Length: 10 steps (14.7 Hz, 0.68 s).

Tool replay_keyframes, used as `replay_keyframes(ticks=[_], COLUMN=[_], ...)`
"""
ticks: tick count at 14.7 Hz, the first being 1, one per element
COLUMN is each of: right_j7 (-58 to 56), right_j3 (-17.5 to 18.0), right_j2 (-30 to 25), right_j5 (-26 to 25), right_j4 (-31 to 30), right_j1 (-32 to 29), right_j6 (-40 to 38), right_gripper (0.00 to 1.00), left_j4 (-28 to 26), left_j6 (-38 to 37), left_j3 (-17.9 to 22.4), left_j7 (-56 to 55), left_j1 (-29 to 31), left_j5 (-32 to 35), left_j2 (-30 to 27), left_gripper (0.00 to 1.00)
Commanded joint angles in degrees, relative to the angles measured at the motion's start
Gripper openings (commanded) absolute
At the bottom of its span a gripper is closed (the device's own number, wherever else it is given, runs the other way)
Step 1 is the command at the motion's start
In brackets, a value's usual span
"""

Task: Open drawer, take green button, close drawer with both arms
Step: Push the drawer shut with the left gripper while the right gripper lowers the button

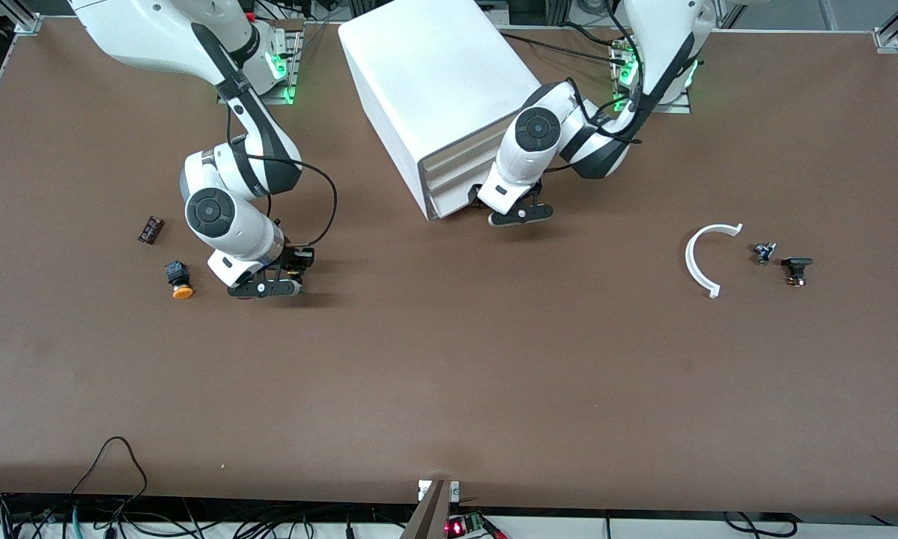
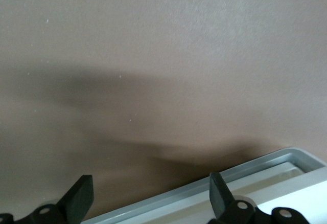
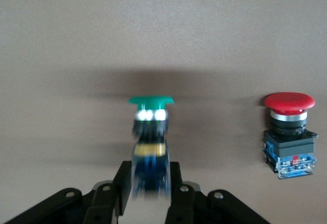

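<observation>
**A:** Status on the button?

**B:** The green-capped button [image 3: 150, 132] is in the right gripper [image 1: 266, 288]. Its fingers [image 3: 125, 183] pinch the black body from both sides, cap pointing away from the wrist. The button looks smeared on my right wrist feed, so I can't judge how firm the grip is.

**A:** Where is that gripper?

**B:** Low over the table [image 1: 449, 389], toward the right arm's end. I can't make out the green cap from the front camera; the hand covers it. An orange-capped button [image 1: 181, 283] lies on the table just beside the gripper. My wrist feed shows a red-looking capped button [image 3: 288, 132] lying on its side beside the green one, apart from it. I can't tell whether that's the same part.

**A:** Left side?

**B:** The left gripper [image 1: 521, 215] sits right in front of the cabinet [image 1: 434, 82], down at the lowest drawer [image 1: 449, 208]. Fingers [image 2: 220, 193] are spread wide, nothing between them. On the left wrist feed one fingertip is over the drawer's grey front rim [image 2: 265, 165], the other over bare table.

**A:** Drawer open or shut?

**B:** From the front it looks in line with the ones above it. I can't tell whether it's fully home.

**A:** Anything else on the table?

**B:** A white curved strip [image 1: 702, 258] and two small dark parts [image 1: 763, 252] [image 1: 796, 269] lie toward the left arm's end. A small dark reddish part [image 1: 150, 229] lies near the orange-capped button.
</observation>
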Motion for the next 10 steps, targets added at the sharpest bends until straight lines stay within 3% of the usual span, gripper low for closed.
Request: replay_keyframes(ticks=[1,4,10], right_j7=[3.42,4.03,5.09], right_j3=[0.34,0.43,-0.27], right_j2=[-1.79,-3.55,-3.99], right_j5=[-0.89,-0.81,-0.72], right_j4=[-0.46,3.57,22.45], right_j1=[-0.28,-0.28,-1.33], right_j6=[0.11,-6.46,-30.27], right_gripper=[1.0,1.0,1.0], left_j4=[-2.96,-2.87,-2.0], left_j6=[-0.63,-0.63,0.07], left_j3=[-1.57,-4.29,-4.83], left_j7=[-0.04,-0.13,-0.04], left_j1=[0.47,0.64,3.88], left_j5=[0.12,0.03,0.38], left_j2=[-2.0,-2.61,-3.93], left_gripper=[1.0,1.0,1.0])
